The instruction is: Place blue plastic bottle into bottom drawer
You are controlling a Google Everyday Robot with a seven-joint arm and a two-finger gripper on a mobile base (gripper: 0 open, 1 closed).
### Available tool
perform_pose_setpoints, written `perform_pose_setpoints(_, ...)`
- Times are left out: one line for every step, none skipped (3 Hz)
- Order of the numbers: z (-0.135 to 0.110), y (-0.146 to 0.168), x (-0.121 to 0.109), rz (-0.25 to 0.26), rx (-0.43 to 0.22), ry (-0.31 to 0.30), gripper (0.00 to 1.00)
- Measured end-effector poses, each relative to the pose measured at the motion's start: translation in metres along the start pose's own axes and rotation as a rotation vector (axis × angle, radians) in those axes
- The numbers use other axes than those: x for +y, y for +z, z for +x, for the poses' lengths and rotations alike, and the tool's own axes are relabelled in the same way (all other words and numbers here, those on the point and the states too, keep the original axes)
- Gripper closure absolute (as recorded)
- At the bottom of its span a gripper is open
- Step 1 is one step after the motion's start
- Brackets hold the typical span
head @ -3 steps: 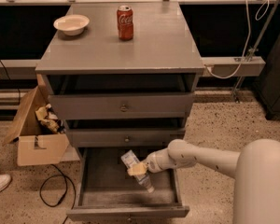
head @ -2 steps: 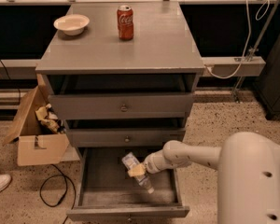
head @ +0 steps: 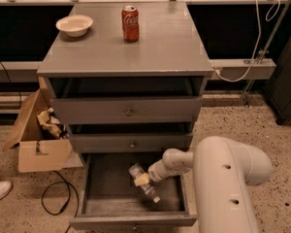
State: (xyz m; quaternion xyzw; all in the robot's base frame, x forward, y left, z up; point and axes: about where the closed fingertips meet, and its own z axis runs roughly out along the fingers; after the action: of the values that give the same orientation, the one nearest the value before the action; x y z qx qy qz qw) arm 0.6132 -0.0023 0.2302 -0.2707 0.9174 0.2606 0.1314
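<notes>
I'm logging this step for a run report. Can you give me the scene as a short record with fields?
gripper: inside the open bottom drawer, letting go of the blue plastic bottle
blue plastic bottle: tilted, right of the drawer's middle
bottom drawer: pulled out
upper drawers: both pushed in
cabinet top: Coca-Cola can upright; bowl to its left, apart from it
floor, left of cabinet: open cardboard box
</notes>
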Motion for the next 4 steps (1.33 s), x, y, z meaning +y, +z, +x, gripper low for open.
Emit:
perform_pose_setpoints(0.009, 0.028, -0.018, -0.011, 0.02, 0.036, 0.58)
perform_pose_setpoints(0.017, 0.045, -0.029, -0.029, 0.019, 0.064, 0.35)
perform_pose_setpoints(0.02, 0.053, -0.034, -0.04, 0.023, 0.074, 0.11)
perform_pose_setpoints(0.016, 0.042, -0.035, -0.043, 0.002, 0.068, 0.0)
